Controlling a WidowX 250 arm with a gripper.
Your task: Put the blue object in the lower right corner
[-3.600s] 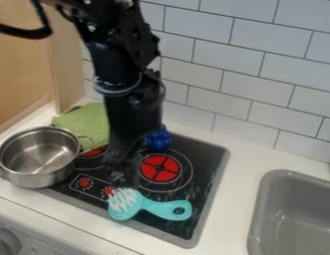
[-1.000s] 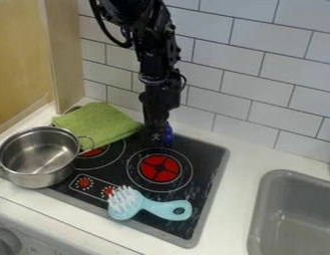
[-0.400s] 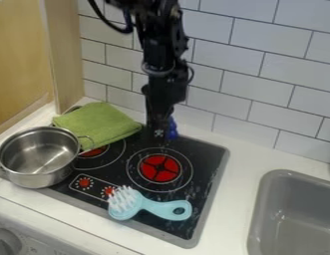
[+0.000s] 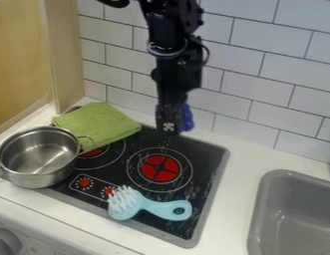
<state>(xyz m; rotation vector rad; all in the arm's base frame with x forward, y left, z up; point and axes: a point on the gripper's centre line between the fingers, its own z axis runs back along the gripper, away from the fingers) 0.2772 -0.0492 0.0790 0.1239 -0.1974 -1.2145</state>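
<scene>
The black gripper (image 4: 171,124) hangs above the back edge of the stovetop, near the tiled wall. Its fingers are shut on a dark blue object (image 4: 187,118), which shows along their right side and is held up off the surface. Part of the blue object is hidden behind the fingers. The black stovetop (image 4: 210,167) lies below, with its lower right corner toward the front of the counter.
A turquoise brush (image 4: 168,209) lies across the stovetop's front part. A steel pot (image 4: 41,172) stands at the left, with a folded green towel (image 4: 97,124) behind it. A grey sink (image 4: 260,199) is set into the counter (image 4: 237,149) at the right.
The arm came away from over the brush to the back of the stove. Since then the gripper has risen and shifted right, and the blue object has moved up and right with it.
</scene>
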